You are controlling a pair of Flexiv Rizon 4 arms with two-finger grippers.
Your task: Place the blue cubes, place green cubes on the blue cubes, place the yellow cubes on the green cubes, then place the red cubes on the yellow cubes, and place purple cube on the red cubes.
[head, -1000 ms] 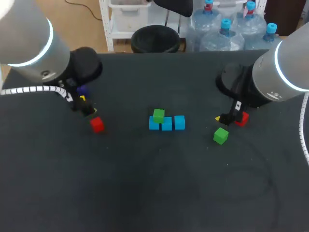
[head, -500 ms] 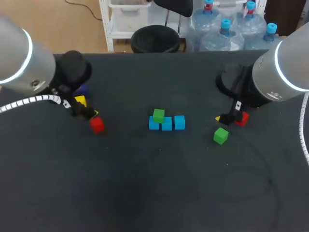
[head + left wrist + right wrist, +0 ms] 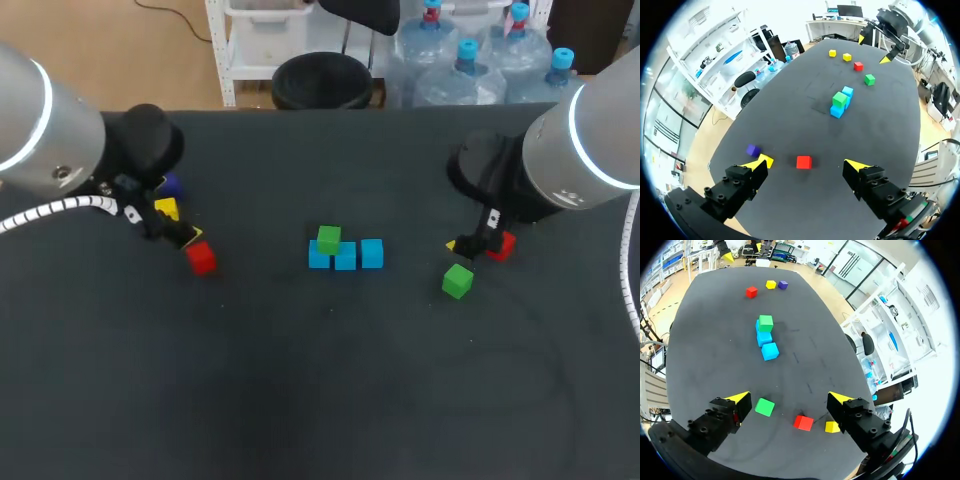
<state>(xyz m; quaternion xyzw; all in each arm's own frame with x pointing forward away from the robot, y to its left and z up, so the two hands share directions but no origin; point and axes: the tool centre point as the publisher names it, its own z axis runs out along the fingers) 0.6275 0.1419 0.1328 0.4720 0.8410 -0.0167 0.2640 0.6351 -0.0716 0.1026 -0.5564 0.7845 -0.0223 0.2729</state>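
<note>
entry: three blue cubes [image 3: 345, 255] in a row at the middle of the table [image 3: 330, 390], a green cube [image 3: 328, 239] seated across the left and middle ones, so the base looks laid and the green layer begun. left pincer [image 3: 807, 164]: wide open, empty, over a red cube [image 3: 803, 162], with a yellow cube [image 3: 166, 209] and purple cube [image 3: 753, 150] near, likely stock for upper layers. right pincer [image 3: 788, 397]: wide open, empty, above a loose green cube [image 3: 764, 406], probably the next piece needed; second red cube [image 3: 803, 422] and second yellow cube [image 3: 832, 426] close by.

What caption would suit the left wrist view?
Open left gripper, red cube ahead; blue cubes bearing a green cube beyond.
</note>
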